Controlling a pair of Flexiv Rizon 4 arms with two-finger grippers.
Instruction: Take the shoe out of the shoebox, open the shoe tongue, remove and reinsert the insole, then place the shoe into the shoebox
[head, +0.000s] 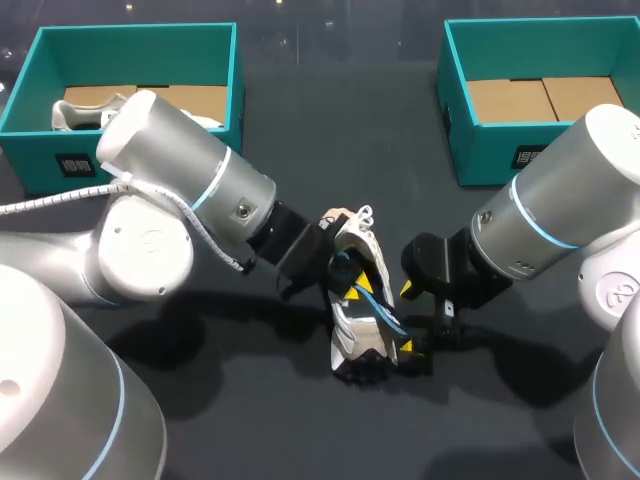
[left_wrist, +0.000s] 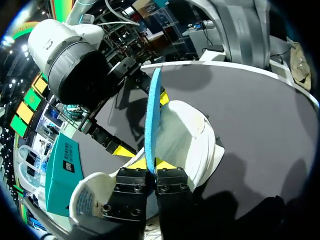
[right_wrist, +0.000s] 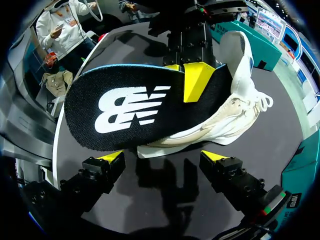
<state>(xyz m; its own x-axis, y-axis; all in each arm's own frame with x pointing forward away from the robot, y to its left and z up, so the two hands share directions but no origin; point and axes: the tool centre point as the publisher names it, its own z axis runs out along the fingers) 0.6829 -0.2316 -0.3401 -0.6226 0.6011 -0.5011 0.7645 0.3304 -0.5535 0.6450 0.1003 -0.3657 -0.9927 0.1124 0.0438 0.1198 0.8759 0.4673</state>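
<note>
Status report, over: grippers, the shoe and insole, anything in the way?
Left gripper shut on the insole, held on edge at the shoe opening. Right gripper open, facing the shoe. Nothing else between them.

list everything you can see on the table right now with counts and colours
left shoebox: 1, teal, table's far left
right shoebox: 1, teal, far right, only cardboard showing inside
boxed shoe: 1, white, inside left shoebox
shoe: 1, white, mid table between the arms
insole: 1, black with blue edge, held at the shoe's opening
table: 1, dark grey
left arm: 1, silver, jaws shut on insole
right arm: 1, silver, jaws open beside the shoe
</note>
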